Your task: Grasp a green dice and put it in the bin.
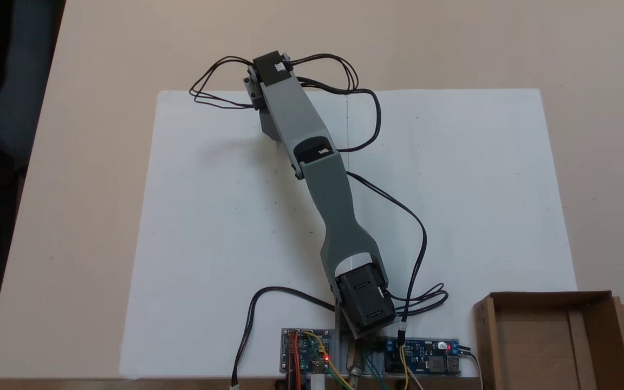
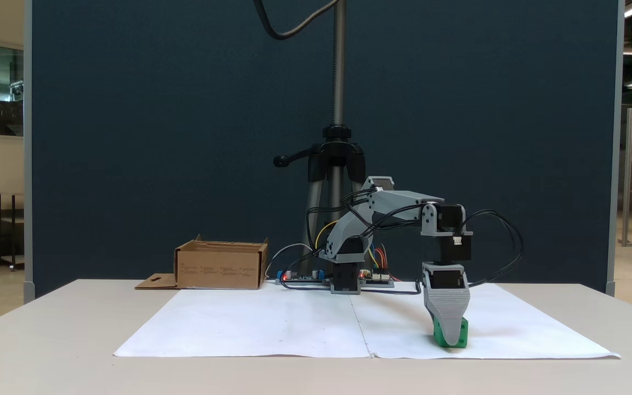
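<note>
bin (image 1: 545, 336): matt cardboard | sheet (image 1: 225, 227): smooth paper (white) | dice (image 2: 460, 333): plastic

Overhead and front views, shared paper sheet (image 1: 225, 244).

In a fixed view, the green dice (image 2: 453, 336) sits on the paper sheet (image 2: 272, 323), right of centre, under the gripper (image 2: 447, 333). The bin (image 2: 220, 265) stands far left, behind the sheet.

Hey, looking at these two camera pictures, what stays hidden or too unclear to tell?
- Green dice: in a fixed view the gripper covers most of it; from above the arm hides it.
- Jaws: one lies behind the other, so open or shut cannot be told.
- Pips: too small to read.
- Bin: from above the picture's bottom edge cuts it off; in the front view its inside is hidden behind its wall.
</note>
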`<control>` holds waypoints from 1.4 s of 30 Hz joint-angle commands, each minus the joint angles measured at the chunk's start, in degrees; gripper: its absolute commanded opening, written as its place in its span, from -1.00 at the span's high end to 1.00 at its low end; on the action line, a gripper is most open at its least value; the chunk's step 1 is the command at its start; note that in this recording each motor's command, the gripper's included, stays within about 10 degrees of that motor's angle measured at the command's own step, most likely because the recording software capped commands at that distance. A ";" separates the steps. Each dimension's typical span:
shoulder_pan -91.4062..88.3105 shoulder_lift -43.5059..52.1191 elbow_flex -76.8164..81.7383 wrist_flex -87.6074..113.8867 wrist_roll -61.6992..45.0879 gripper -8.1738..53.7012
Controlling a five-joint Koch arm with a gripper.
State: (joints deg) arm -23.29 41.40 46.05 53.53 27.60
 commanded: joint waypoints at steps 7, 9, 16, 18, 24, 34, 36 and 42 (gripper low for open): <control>-0.18 0.97 -2.37 0.35 3.78 -0.24; 0.09 1.05 -2.37 0.53 3.78 -0.14; 1.23 1.23 -2.37 1.93 3.87 0.36; 2.29 1.76 -2.37 1.76 4.83 0.36; 10.11 10.55 -2.29 2.90 5.36 0.36; 37.00 27.07 1.58 7.82 -3.43 0.36; 43.07 30.85 4.22 7.82 -5.80 0.36; 62.23 40.96 7.65 10.81 -14.41 0.36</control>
State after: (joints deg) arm 34.01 77.96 54.58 60.64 18.63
